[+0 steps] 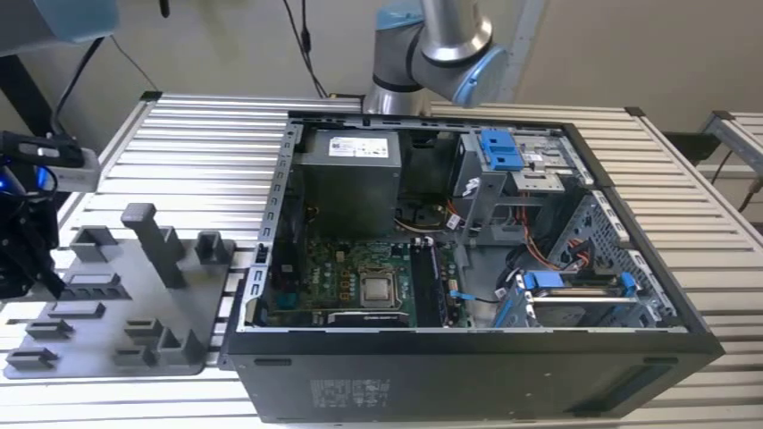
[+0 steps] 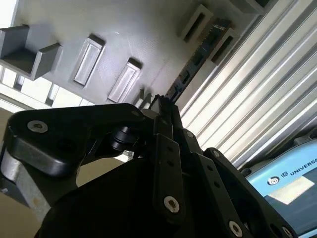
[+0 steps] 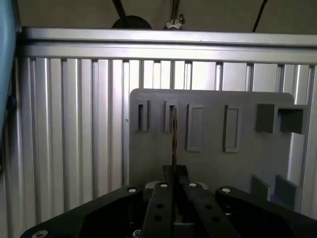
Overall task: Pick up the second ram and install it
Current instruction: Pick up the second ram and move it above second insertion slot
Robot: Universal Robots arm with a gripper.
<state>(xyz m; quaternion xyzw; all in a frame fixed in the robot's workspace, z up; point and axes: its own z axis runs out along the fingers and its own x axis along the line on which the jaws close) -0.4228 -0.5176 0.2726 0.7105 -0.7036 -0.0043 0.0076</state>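
I see the pincer (image 3: 175,171) clamped on the ram (image 3: 174,139). In the first wrist view the board stands edge-on as a thin line, with one finger (image 3: 167,174) against each flat face at its near end. Its far end runs up to a slotted block (image 3: 171,116) on the grey tray (image 3: 213,168). I cannot tell whether it is seated in that block or has been lifted clear.

In the second wrist view the ram (image 2: 195,59) shows its flat side, dark with black chips. It reaches out from the pincer (image 2: 163,102) between two grey blocks near the tray's (image 2: 124,29) edge. The ribbed metal bench (image 2: 257,89) runs just beside it.

In the exterior view the arm (image 1: 430,45) rises behind the open case (image 1: 477,375). Its dark wrist (image 1: 24,232) hangs at the exterior view's left, over the far-left edge of the tray (image 1: 209,304). The tray lies on the bench (image 1: 203,143), just beside the case. The case holds a green motherboard (image 1: 346,268), well apart from where I am holding the ram.
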